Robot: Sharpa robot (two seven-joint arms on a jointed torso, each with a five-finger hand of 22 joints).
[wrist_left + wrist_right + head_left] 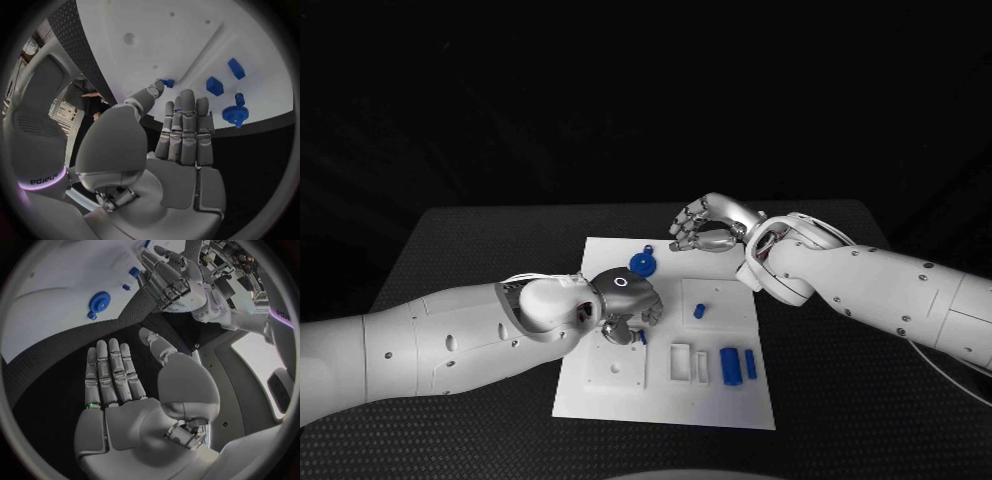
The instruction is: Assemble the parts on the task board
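Both hands empty, fingers apart: left hand over the task board, best lowered squarely onto the small blue part, right hand clear.

Blue parts on white task board

The black table (dark, finely textured top) carries the white task board at its middle, lying flat; small blue parts rest on the board.

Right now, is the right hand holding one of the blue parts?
No. The right hand hovers above the table with fingers bent, nothing in it; the blue gear lies apart on the white board.
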